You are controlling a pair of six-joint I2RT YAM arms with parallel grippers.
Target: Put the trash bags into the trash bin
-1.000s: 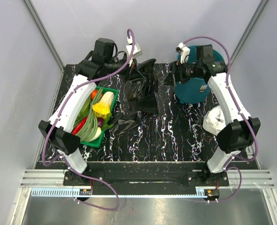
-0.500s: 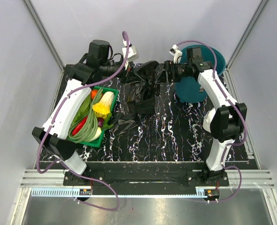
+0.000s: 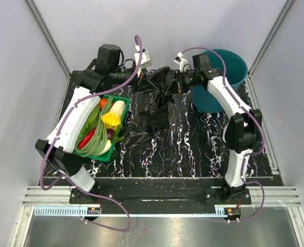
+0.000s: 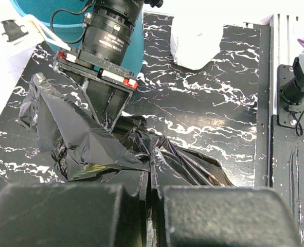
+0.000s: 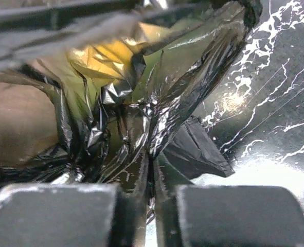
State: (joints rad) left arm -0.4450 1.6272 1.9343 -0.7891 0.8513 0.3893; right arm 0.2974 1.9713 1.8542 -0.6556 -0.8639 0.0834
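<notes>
The large black trash bag [image 3: 154,100] hangs bunched between both grippers above the back of the table. My left gripper [image 3: 145,78] is shut on its left side; the left wrist view shows the film [image 4: 79,139] pinched in the left gripper [image 4: 153,188]. My right gripper [image 3: 173,82] is shut on the bag's right side, with crinkled film [image 5: 115,113] caught in the narrow slit of the right gripper [image 5: 152,188]. A small folded trash bag [image 3: 138,136] lies on the table below. The teal trash bin [image 3: 233,64] stands upright at the back right, just beyond the right gripper.
A green tray [image 3: 122,99] of vegetables sits at the left, next to the hanging bag. A white crumpled object [image 4: 195,43] lies on the table in front of the bin. The table top [image 3: 182,149] is black with white marbling.
My right gripper has moved left from in front of the bin to the bag and has closed on it. The left gripper keeps its hold, almost still.
</notes>
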